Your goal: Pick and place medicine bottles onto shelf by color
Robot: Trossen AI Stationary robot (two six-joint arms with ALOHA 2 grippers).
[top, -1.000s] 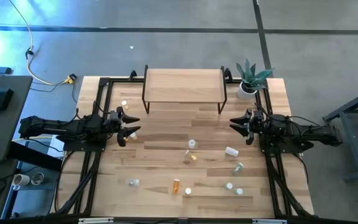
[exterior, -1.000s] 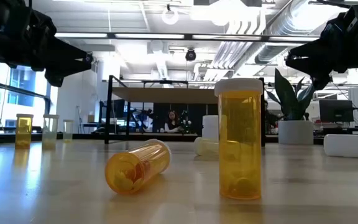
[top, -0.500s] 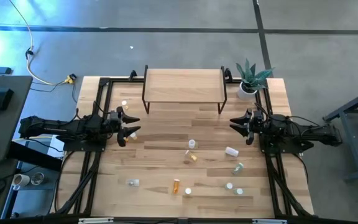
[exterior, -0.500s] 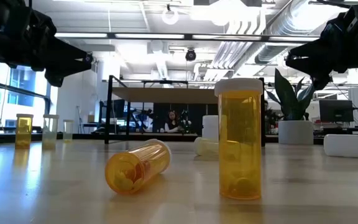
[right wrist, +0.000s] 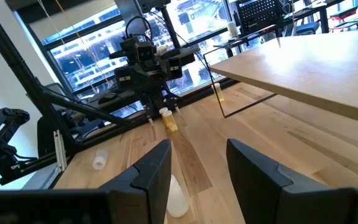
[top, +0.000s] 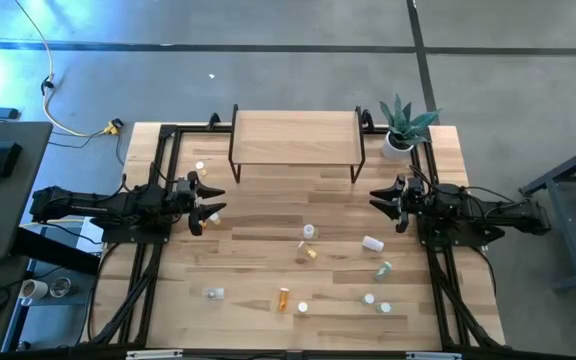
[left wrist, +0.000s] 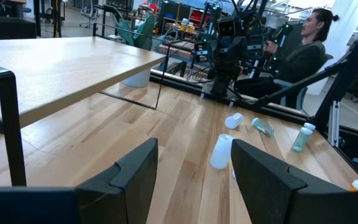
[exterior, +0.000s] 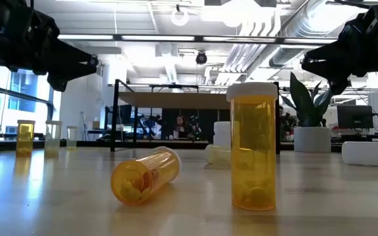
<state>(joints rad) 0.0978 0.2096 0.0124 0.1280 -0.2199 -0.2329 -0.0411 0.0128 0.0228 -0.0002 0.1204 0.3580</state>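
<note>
The shelf (top: 296, 139), a light-wood board on black legs, stands at the table's far middle. Several medicine bottles are scattered on the near half of the table: a white one (top: 309, 231), a yellow one (top: 311, 253), a white one lying down (top: 372, 243), a greenish one (top: 382, 268) and an orange one (top: 284, 297). In the low view an orange bottle (exterior: 252, 147) stands upright beside one lying on its side (exterior: 146, 176). My left gripper (top: 211, 200) is open and empty at the table's left. My right gripper (top: 378, 198) is open and empty at the right.
A potted plant (top: 403, 125) stands at the far right corner beside the shelf. Small bottles stand near the left arm (top: 200, 166). A clear bottle (top: 213, 293) lies at the near left. A person sits beyond the table (left wrist: 303, 46).
</note>
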